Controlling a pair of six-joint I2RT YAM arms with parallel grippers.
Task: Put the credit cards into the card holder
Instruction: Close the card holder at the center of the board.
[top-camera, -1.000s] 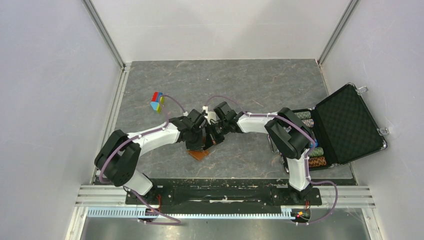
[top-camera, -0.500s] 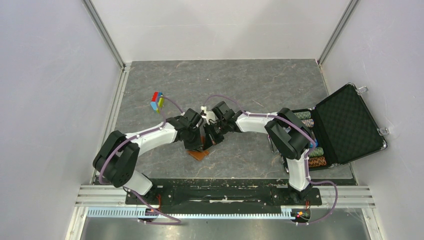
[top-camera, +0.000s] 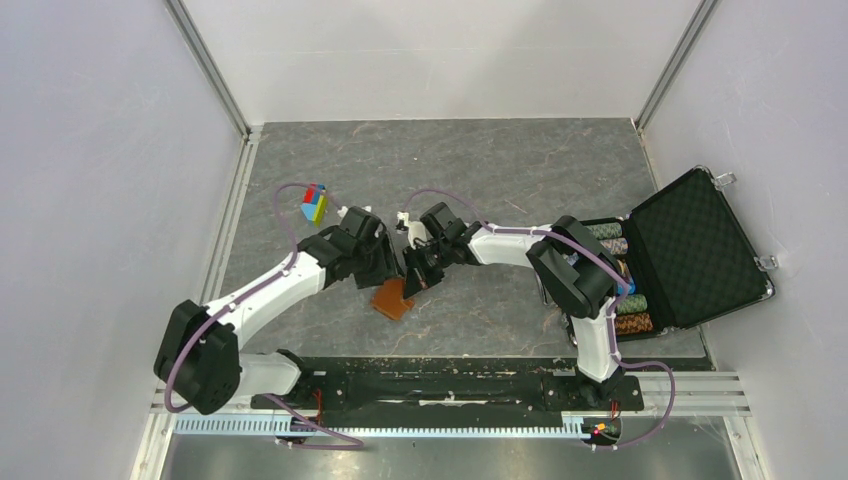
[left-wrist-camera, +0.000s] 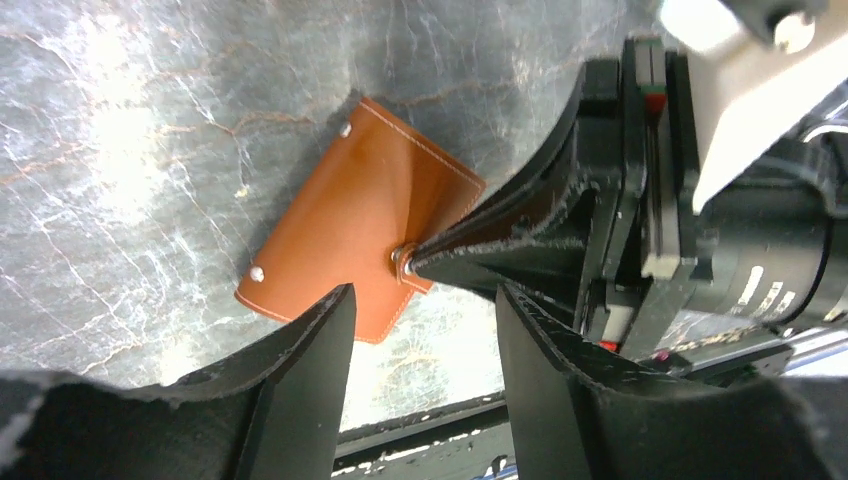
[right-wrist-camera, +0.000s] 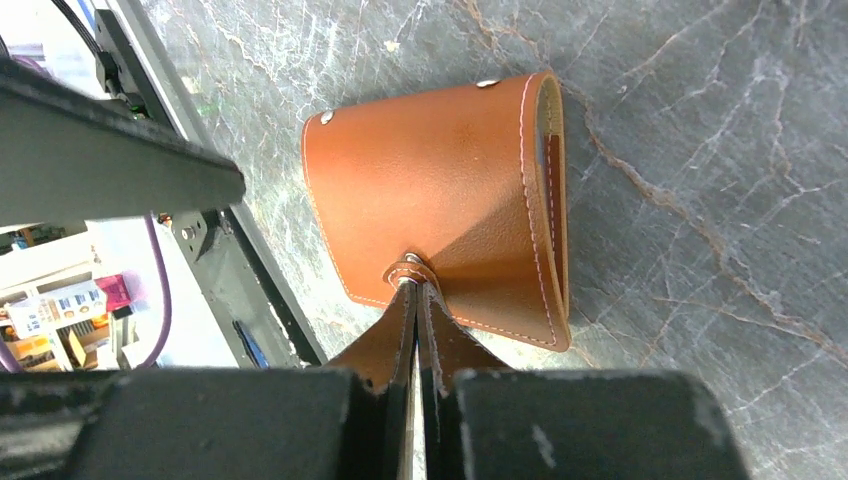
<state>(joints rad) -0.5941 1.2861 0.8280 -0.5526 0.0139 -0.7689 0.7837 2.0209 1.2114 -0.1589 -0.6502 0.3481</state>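
The card holder (right-wrist-camera: 440, 190), a small brown leather wallet, lies on the grey table with its fold opening to the right. My right gripper (right-wrist-camera: 417, 292) is shut on its snap tab (right-wrist-camera: 405, 268), which the left wrist view shows pinched between the two black fingers (left-wrist-camera: 470, 245). My left gripper (left-wrist-camera: 422, 300) stands open just above the card holder (left-wrist-camera: 350, 230), holding nothing. From above, the card holder (top-camera: 392, 299) lies below both grippers, left (top-camera: 390, 268) and right (top-camera: 413, 275). A thin bluish-grey edge (right-wrist-camera: 540, 140) shows inside the fold. No loose credit cards are in view.
A big black foam-lined case (top-camera: 695, 248) stands open at the right edge, with rows of chips (top-camera: 630, 315) in it. A small red, blue and yellow block (top-camera: 314, 202) lies at the back left. The black base rail (top-camera: 430, 385) runs along the near edge.
My left gripper has opened and risen away from the card holder. The right gripper has stayed shut on the snap tab.
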